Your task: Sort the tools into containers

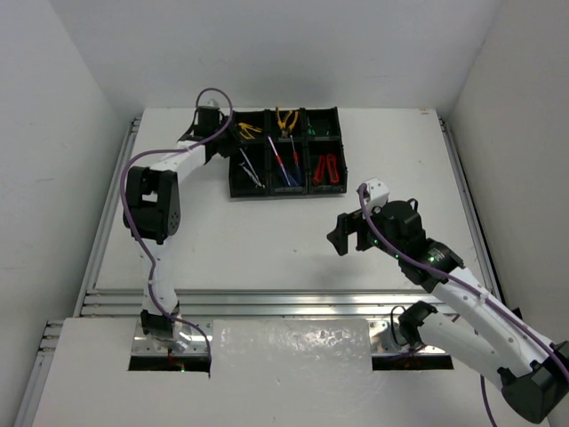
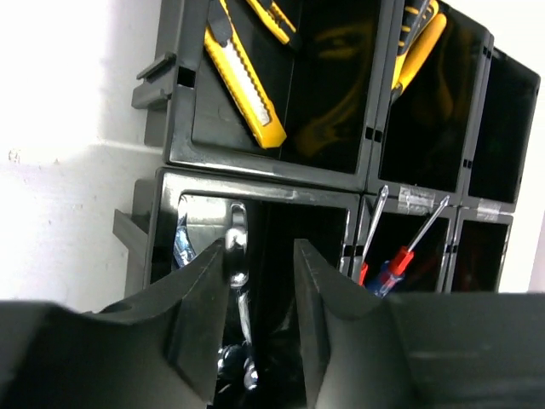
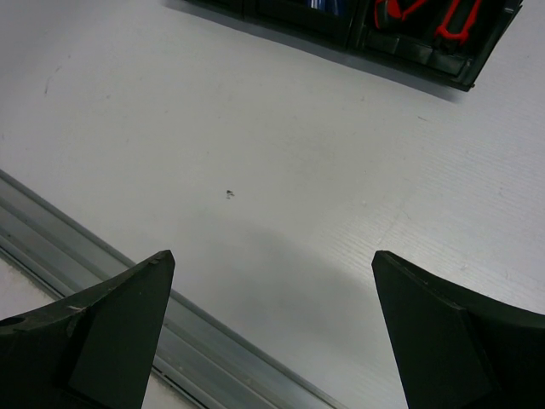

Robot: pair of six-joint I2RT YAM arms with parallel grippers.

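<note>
Right gripper [image 3: 271, 256] nearest the lens: black fingers spread fully wide, nothing held, hovering over the white table [image 1: 267, 240]. Black plastic six-compartment organiser tray [image 1: 284, 191] sits far centre on the table. Left gripper [image 2: 258, 247] is over its near-left compartment, jaws partly apart astride a silver wrench [image 2: 237, 247] lying inside; may touch the left finger, view unclear. Red-handled cutters [image 1: 327, 167] lie in the near-right compartment.

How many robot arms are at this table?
2. The left arm reaches to the near-left compartment of the black tray. The right arm hangs over the table in front of the tray. None appears hidden.
</note>
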